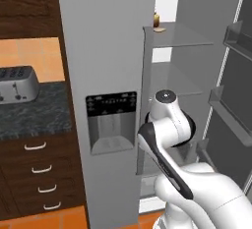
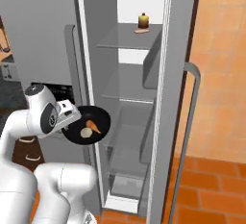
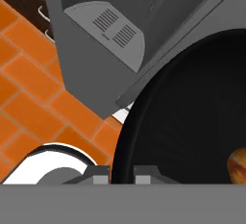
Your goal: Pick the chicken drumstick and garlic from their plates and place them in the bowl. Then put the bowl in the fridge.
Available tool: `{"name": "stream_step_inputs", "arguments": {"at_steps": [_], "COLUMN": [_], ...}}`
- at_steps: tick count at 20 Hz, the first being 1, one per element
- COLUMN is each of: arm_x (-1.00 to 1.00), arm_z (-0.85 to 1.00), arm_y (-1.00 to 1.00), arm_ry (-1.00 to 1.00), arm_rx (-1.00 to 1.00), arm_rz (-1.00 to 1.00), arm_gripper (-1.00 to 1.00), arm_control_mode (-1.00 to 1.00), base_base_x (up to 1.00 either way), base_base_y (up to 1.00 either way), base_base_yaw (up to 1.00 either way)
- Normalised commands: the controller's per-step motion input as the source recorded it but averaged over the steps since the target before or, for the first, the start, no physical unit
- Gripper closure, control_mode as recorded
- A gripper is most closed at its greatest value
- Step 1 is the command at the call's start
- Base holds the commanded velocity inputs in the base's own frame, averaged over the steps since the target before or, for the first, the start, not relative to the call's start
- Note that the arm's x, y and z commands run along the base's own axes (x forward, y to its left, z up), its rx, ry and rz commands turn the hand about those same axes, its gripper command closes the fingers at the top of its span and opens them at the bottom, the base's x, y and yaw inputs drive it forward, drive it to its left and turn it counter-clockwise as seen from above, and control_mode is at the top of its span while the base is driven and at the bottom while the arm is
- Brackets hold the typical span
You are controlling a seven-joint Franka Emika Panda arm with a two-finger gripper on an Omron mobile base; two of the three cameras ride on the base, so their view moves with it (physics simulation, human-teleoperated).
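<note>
The black bowl (image 2: 89,124) hangs tilted in front of the open fridge (image 2: 132,98), level with its lower glass shelves. Inside the bowl lie the orange-brown chicken drumstick (image 2: 93,126) and the off-white garlic (image 2: 86,132). My gripper (image 2: 72,117) is shut on the bowl's left rim. In the hand view the bowl (image 3: 192,122) takes up the right side, the drumstick (image 3: 238,165) peeks in at the right edge, and my gripper (image 3: 126,175) pinches the rim. The fridge's closed left door with the black dispenser panel (image 1: 110,120) stands left of my arm. The plates are out of view.
A small brown jar (image 2: 142,21) stands on the fridge's upper shelf. The open fridge door (image 2: 185,122) swings out on the right. A toaster (image 1: 17,85) sits on the dark counter above wooden drawers (image 1: 42,174). Orange tiles (image 3: 33,88) cover the floor.
</note>
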Motion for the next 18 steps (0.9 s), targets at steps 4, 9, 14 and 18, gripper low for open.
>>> {"name": "stream_step_inputs", "arguments": {"at_steps": [4,9,14,18], "arm_x": [0.0,0.0,0.0,0.19], "arm_z": [0.0,0.0,0.0,0.06], "arm_y": [0.0,0.0,0.0,0.0], "arm_ry": [0.0,0.0,0.0,-0.09], "arm_rx": [0.0,0.0,0.0,0.0], "arm_rz": [0.0,0.0,0.0,-0.01], "arm_gripper": [1.0,1.0,1.0,1.0], "arm_control_mode": [1.0,1.0,1.0,-1.0], "base_base_x": [0.35,0.12,0.07,0.08], "base_base_y": [0.0,-0.02,0.0,0.0], "base_base_yaw": [-0.28,-0.28,-0.12,-0.01]}}
